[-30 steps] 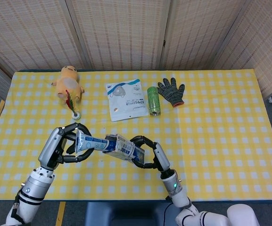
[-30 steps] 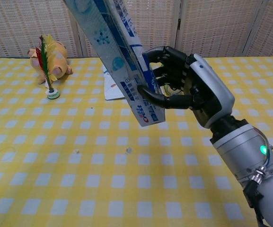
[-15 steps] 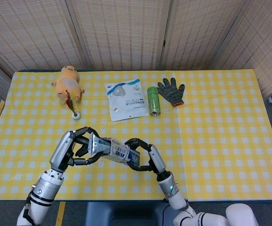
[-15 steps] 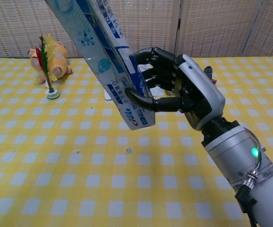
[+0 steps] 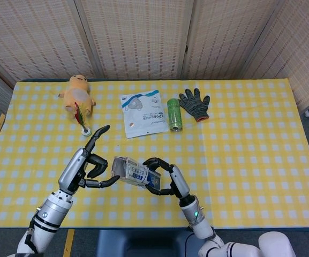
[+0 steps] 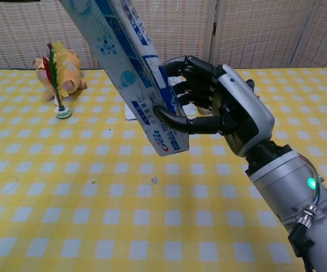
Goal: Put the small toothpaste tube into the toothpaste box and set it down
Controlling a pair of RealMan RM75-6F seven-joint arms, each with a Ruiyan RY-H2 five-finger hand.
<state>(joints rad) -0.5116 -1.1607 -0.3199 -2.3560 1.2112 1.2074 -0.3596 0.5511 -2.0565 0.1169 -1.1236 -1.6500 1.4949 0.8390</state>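
The blue-and-white toothpaste box (image 5: 136,173) is gripped around its right end by my right hand (image 5: 166,178), above the table's front edge. In the chest view the box (image 6: 132,73) rises slanted to the upper left, with my right hand (image 6: 220,105) wrapped around its lower end. None of the small toothpaste tube shows outside the box. My left hand (image 5: 85,167) is just left of the box's open end, fingers spread, one pointing up, and holds nothing. Its thumb tip is close to the box's end; contact is unclear.
Along the back of the yellow checked table (image 5: 250,144) lie a plush toy (image 5: 78,93), a feathered shuttlecock (image 5: 83,120), a face-mask packet (image 5: 142,113), a green can (image 5: 174,113) and a dark glove (image 5: 195,103).
The tube that stuck out of the box's left end has gone inside. My left hand has let go and spread its fingers. The box stays in my right hand.
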